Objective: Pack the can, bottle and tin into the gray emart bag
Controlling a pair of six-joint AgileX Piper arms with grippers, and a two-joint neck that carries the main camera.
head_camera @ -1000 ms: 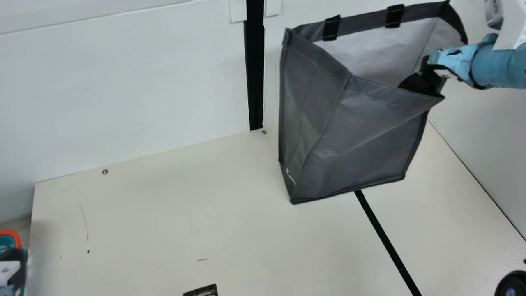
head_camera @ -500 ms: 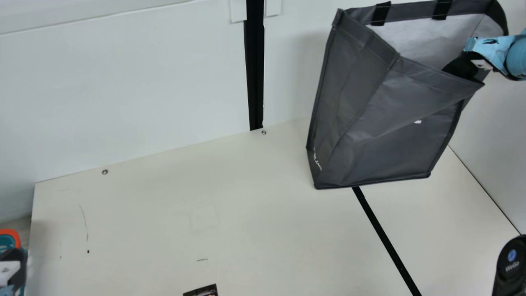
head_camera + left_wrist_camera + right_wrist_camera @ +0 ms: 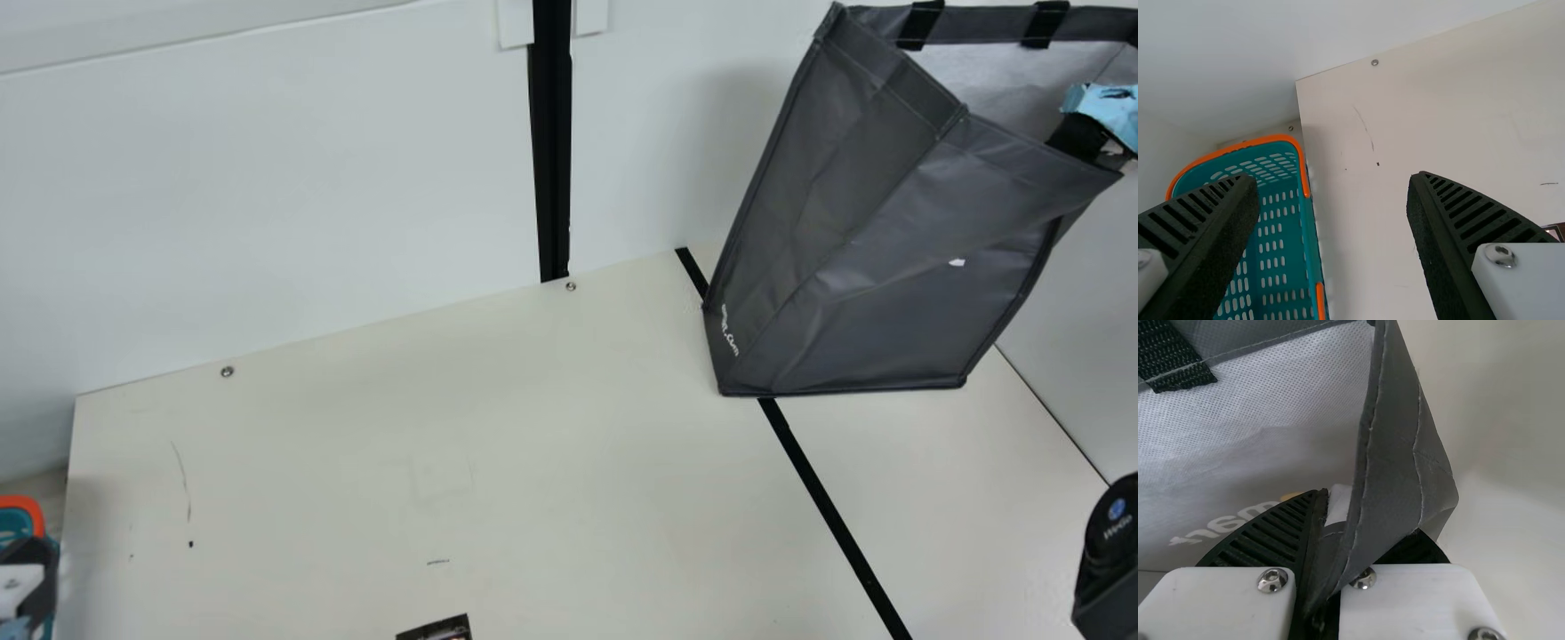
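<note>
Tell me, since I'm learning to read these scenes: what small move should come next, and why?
Probably the right gripper should open and let go of the gray bag's rim: it has brought the bag to the far right part of the table, though the bag slants and I can't tell whether its base rests there.

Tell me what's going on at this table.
The right gripper is holding the gray bag by its upper edge, with the bag tilted and its mouth open, over the far right part of the table. The left gripper is open and holds nothing, near a teal basket. Whether anything is packed inside, I cannot tell.
</note>
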